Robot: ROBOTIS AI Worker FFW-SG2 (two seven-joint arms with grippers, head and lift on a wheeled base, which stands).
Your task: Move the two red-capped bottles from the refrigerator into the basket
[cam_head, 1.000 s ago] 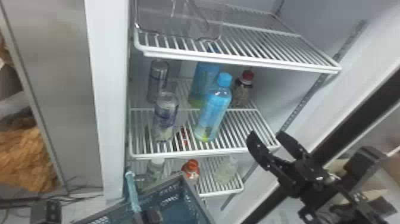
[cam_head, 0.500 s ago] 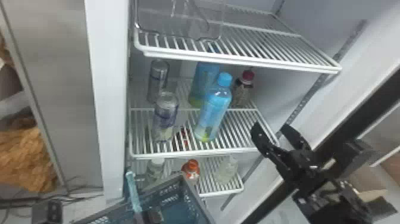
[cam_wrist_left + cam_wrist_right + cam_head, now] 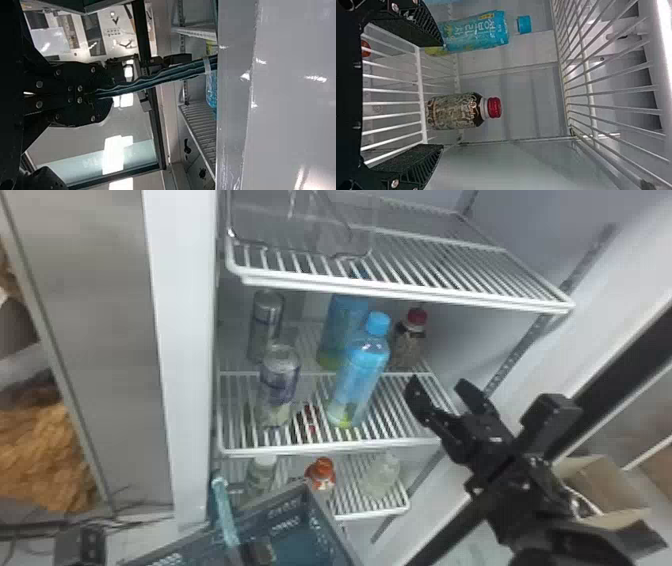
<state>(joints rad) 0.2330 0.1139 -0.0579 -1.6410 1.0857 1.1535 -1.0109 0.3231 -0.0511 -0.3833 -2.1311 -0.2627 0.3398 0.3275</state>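
Note:
The right gripper stands open in the head view, in front of the middle shelf's right side. Farther back on that shelf is a dark bottle with a red cap. In the right wrist view this red-capped bottle lies between and beyond the open right gripper. On the lower shelf is a bottle with an orange-red cap, partly behind the basket. The left gripper is at the bottom edge by the basket's teal handle. In the left wrist view, the left gripper is shut on that handle.
Blue-capped bottles stand left of the red-capped one, and cans farther left. A wire shelf is above. The refrigerator's side wall rises on the right. A whitish bottle is on the lower shelf.
My right gripper has moved up and a little left in the head view, toward the middle shelf, staying open. The basket has kept its place.

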